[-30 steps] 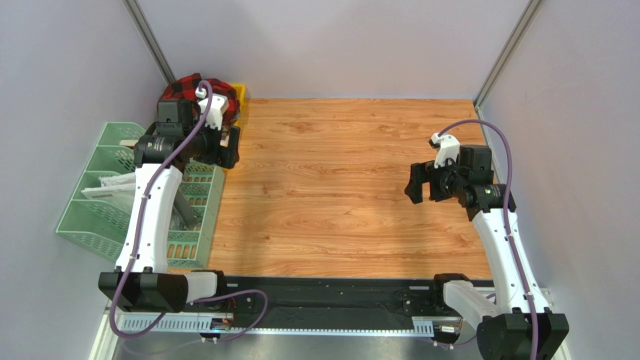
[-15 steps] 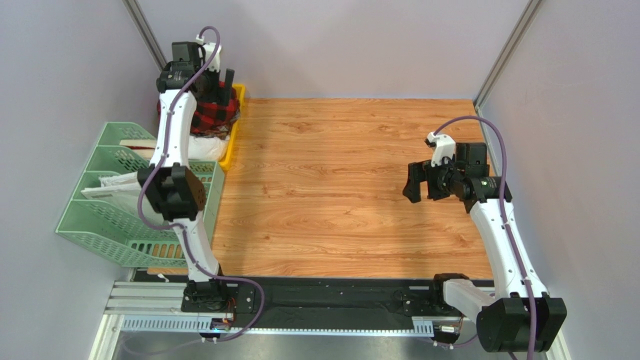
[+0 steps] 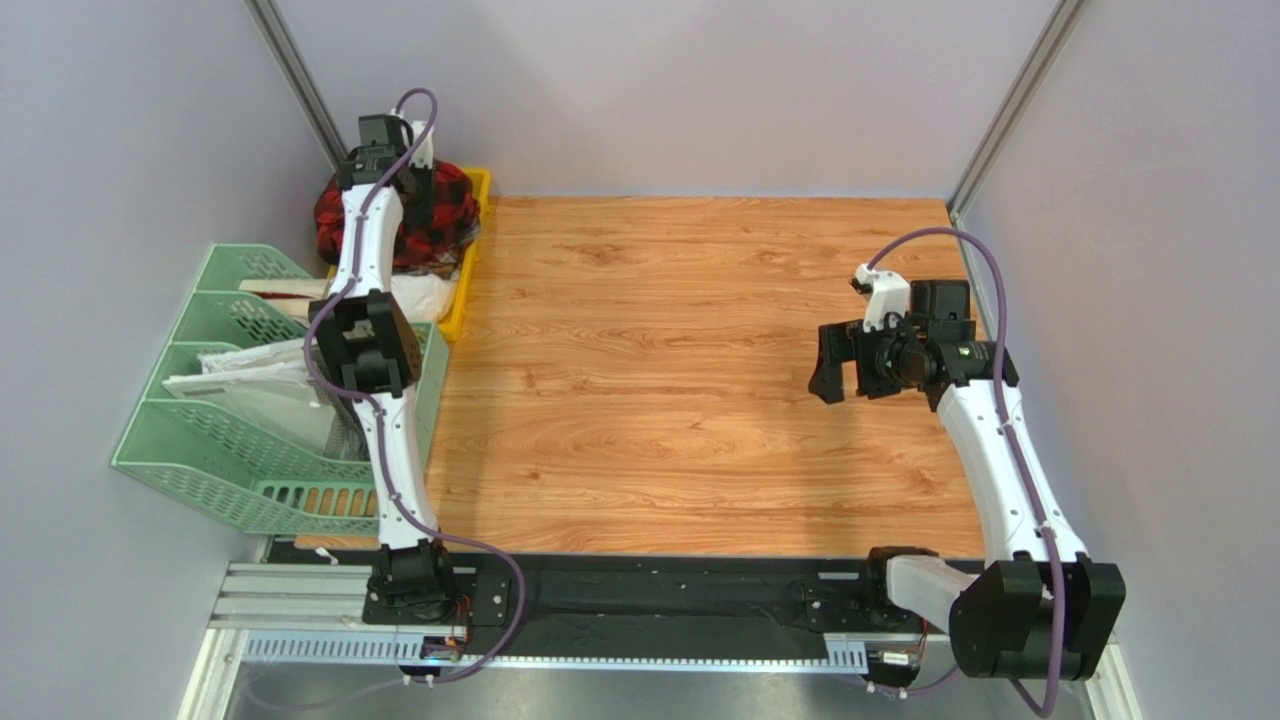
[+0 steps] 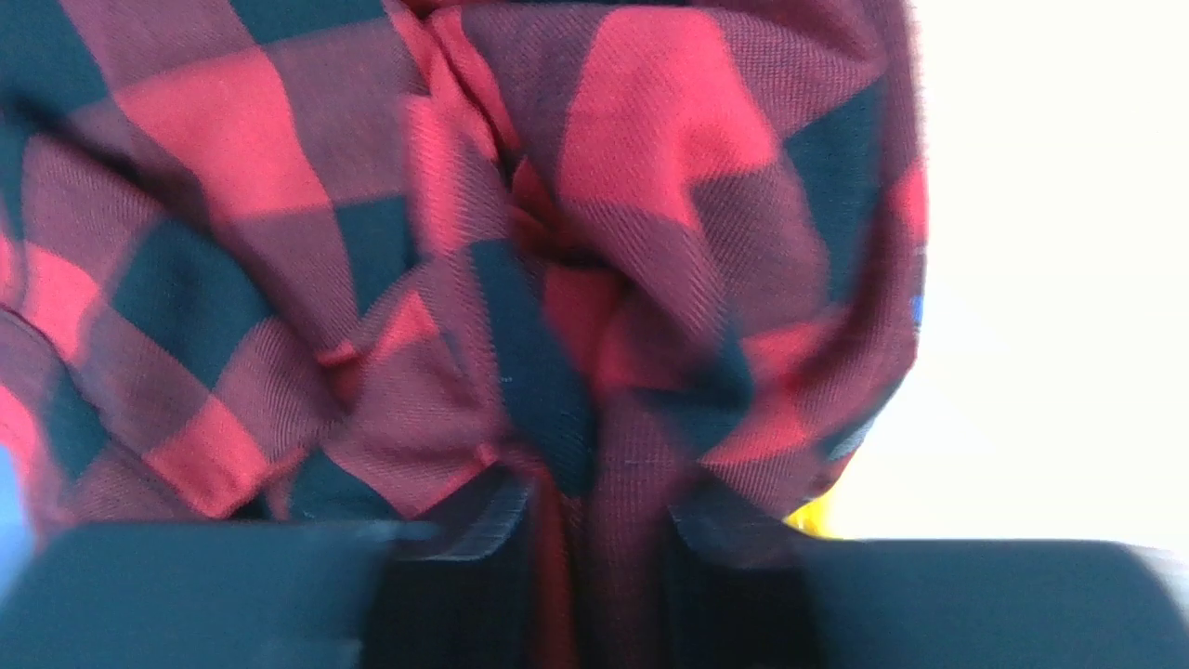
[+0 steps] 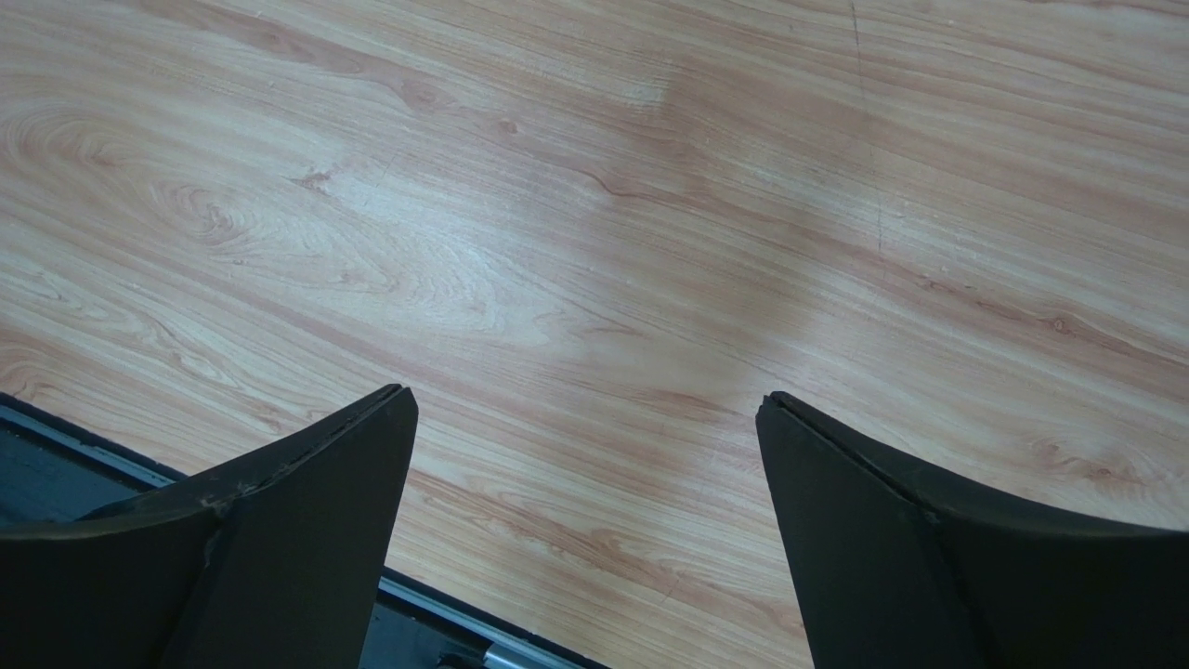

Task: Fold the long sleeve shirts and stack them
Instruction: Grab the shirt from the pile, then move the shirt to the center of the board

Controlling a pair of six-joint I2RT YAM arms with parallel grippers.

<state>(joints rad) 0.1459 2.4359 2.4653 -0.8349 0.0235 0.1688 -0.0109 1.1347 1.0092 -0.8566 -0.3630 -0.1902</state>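
A red-and-black check long sleeve shirt [image 3: 340, 221] lies bunched in a yellow bin [image 3: 478, 189] at the table's far left corner. My left arm stretches out to it, and the left gripper [image 3: 418, 186] points down into the cloth. In the left wrist view the shirt [image 4: 656, 126] fills most of the frame, and a fold of it is pinched between the nearly closed fingers of the left gripper [image 4: 600, 519]. My right gripper [image 3: 842, 368] hovers over the right side of the wooden table [image 3: 676, 375]. The right wrist view shows the right gripper [image 5: 586, 404] open, with only bare wood beneath it.
A green mesh rack [image 3: 226, 435] with white papers stands along the table's left edge, beside the left arm. Something white [image 3: 428, 293] lies in the yellow bin under the shirt. Grey walls close off the back and both sides.
My left arm swung from over the green rack to the yellow bin and stretched out, and its gripper went from open to closed on the shirt's cloth. The right arm barely moved.
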